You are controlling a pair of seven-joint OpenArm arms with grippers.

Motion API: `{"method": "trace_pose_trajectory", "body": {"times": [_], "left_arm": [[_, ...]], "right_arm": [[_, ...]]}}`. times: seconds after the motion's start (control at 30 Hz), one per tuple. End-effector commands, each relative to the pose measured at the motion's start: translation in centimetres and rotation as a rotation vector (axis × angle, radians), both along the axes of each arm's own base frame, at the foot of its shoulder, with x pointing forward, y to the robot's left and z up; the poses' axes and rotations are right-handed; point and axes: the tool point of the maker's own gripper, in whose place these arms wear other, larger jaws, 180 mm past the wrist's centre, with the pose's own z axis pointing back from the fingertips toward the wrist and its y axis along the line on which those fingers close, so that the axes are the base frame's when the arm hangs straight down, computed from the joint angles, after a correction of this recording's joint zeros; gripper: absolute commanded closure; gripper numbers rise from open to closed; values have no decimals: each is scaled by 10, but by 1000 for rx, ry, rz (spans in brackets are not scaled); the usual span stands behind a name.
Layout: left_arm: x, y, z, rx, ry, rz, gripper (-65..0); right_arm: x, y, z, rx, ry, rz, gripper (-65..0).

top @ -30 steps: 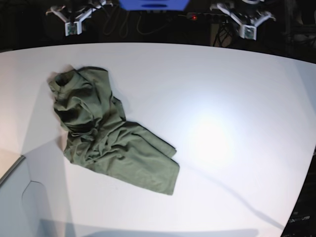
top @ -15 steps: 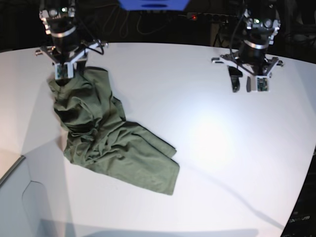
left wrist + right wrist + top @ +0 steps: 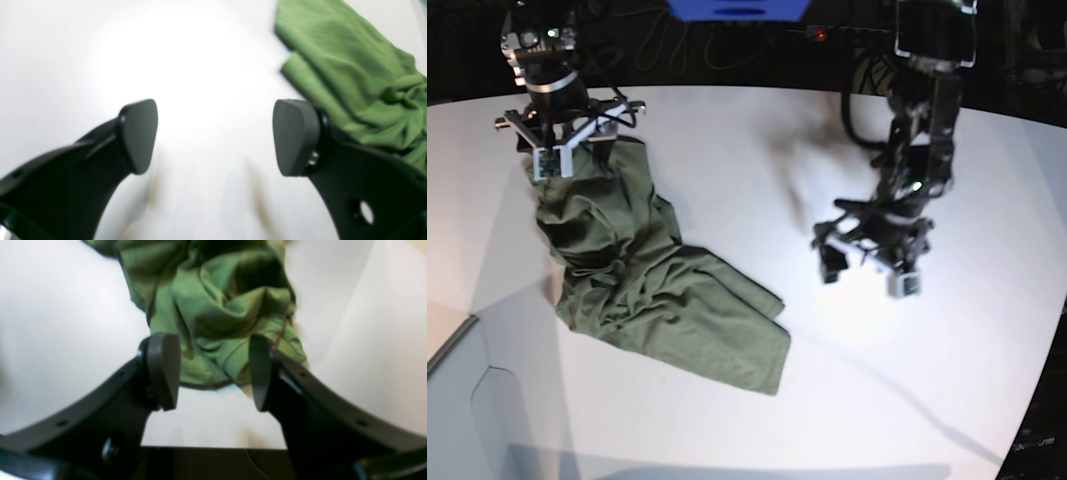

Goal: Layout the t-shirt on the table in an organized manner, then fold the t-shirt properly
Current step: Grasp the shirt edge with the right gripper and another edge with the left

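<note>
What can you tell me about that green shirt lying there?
The t-shirt is olive green, soft cotton by the look of it, and lies crumpled in deep wrinkles on the white table, running slantwise with its bunched end toward the far edge. The right gripper hangs open around that bunched end; whether it touches the cloth is unclear. The left gripper is open over bare table beside the shirt.

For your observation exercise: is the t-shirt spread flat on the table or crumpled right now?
Crumpled. The t-shirt lies bunched in a wrinkled, doubled-over heap on the table; no sleeve is laid out.
</note>
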Motion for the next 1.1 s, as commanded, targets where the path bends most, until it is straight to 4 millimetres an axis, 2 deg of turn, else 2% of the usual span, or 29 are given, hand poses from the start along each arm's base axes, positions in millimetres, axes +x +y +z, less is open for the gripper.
{"method": "trace_pose_trajectory", "body": {"times": [0.0, 0.07, 0.17, 0.33, 0.5, 0.63, 0.73, 0.83, 0.93, 1.0, 1.07], "left_arm": [[17, -3, 9, 3, -35, -9, -517], [31, -22, 5, -5, -25, -43, -517], [49, -35, 0, -18, -38, -35, -517], [62, -58, -18, -53, -11, -22, -517], [62, -81, -29, -25, 22, -95, -517], [72, -87, -22, -23, -25, -93, -517], [71, -96, -27, -30, -41, -83, -517], [72, -95, -34, -22, -19, -79, -516], [72, -106, -38, -33, 2, -88, -515], [75, -107, -39, -30, 11, -89, -485], [76, -106, -40, -27, 15, -88, -392]], "right_arm": [[4, 0, 9, -4, -36, 8, -330], [4, 0, 8, -4, -35, 8, -330], [3, -1, 8, -5, -33, 6, -330], [3, -1, 7, -5, -30, 6, -330], [3, -1, 7, -5, -30, 6, -330], [2, -1, 7, -5, -29, 6, -330], [2, -1, 7, -5, -29, 6, -330], [2, -1, 7, -5, -29, 6, -330], [1, -1, 5, -5, -13, 4, -330], [-1, -2, 2, -6, 9, 1, -330], [-2, -2, -1, -7, 26, -1, -330]]}}
